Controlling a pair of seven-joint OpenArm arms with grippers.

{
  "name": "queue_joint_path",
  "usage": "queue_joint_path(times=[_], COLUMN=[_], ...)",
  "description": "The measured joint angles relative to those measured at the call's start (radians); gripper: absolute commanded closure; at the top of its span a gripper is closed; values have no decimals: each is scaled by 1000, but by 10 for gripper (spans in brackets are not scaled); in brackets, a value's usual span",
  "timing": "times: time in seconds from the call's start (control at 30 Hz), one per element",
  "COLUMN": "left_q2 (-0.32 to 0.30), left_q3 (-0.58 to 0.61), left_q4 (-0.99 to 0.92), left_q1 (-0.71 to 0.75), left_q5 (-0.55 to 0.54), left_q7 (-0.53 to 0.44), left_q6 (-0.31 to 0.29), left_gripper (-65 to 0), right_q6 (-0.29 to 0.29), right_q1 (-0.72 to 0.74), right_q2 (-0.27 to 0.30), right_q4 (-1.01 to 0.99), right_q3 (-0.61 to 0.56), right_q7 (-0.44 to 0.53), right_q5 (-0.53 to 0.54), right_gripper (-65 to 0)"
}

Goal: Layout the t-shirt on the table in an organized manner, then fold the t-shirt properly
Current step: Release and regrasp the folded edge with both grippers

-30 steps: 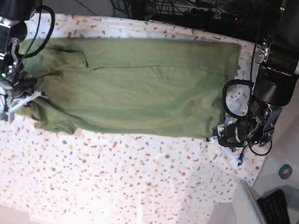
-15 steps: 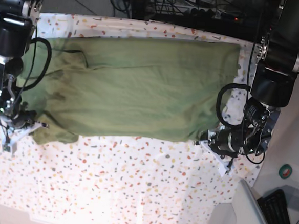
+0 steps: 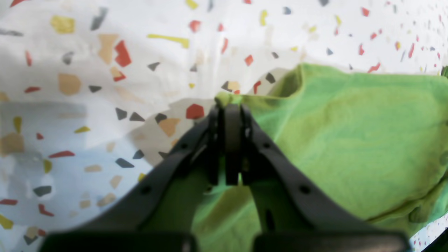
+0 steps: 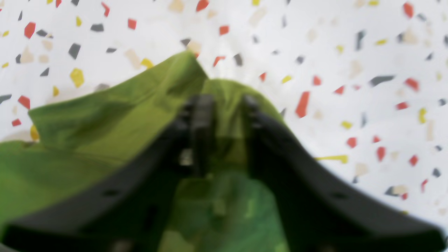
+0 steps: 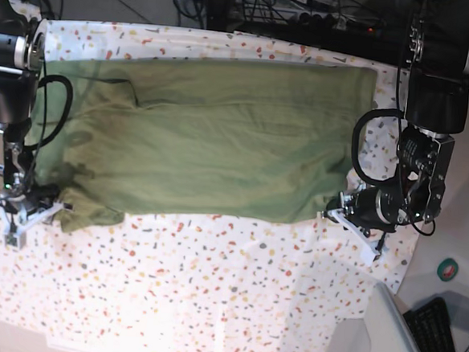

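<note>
- The t-shirt point(image 5: 213, 138) lay spread lengthwise across the far half of the desk point(image 5: 211, 287), mostly flat with soft wrinkles, its near edge running roughly straight between the two arms. It looked to be in the laying-out stage, not yet folded.
- The desk carried nothing else in its near half, so there was bare speckled cloth toward which the near edge could be drawn.
- The left gripper point(image 3: 227, 108), on the right side of the base view, sat at the shirt's near corner at that end. Its fingers point(image 3: 232, 140) were pressed fully together on a small nub of green fabric, and the cloth behind it rose in a slight ridge, probably from being held taut.
- The right gripper point(image 4: 224, 105) sat at the opposite near corner. Its fingers point(image 4: 201, 133) stood a little apart over the green cloth, which lay loose between them, not clamped; the view was blurred.
- Holding the one near corner with the left gripper probably served to stretch the edge and smooth out the wrinkles.
</note>
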Motion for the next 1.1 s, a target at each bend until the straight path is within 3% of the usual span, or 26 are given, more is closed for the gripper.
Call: queue_joint_path(times=[0.23, 0.3, 0.37, 0.4, 0.53, 0.7, 0.87, 0.9, 1.0, 1.1], left_q2=[0, 2, 2, 3, 2, 3, 0, 0, -7, -29], left_q3=[-3, -3, -3, -3, -3, -2, -2, -2, 6, 11], left_q4=[10, 10, 10, 10, 10, 11, 11, 11, 11, 11], left_q1=[19, 19, 18, 18, 19, 18, 19, 19, 19, 14], left_q5=[3, 0, 0, -1, 0, -1, 0, 0, 0, 3], left_q7=[6, 6, 3, 3, 3, 0, 0, -1, 0, 0], left_q6=[0, 0, 0, 0, 0, 0, 0, 0, 0, 0], left_gripper=[0, 0, 0, 0, 0, 0, 0, 0, 0, 0], right_q6=[-3, -2, 1, 1, 1, 2, 1, -11, -118, -152], right_q1=[-209, -248, -265, -270, -239, -116, -151, -171, -250, -318], right_q2=[17, 16, 9, 8, 12, 19, 19, 21, 16, 8], right_q4=[363, 378, 356, 344, 257, 1, 25, 49, 154, 250], right_q3=[90, 92, 91, 89, 89, 98, 98, 98, 98, 98], right_q7=[0, -32, -84, -87, -80, -51, -27, -31, -64, -90], right_q5=[-1, 2, 2, 1, 2, 5, 13, 17, 15, 3], right_gripper=[-257, -173, -14, 0, 0, 0, 0, 0, 0, 0])
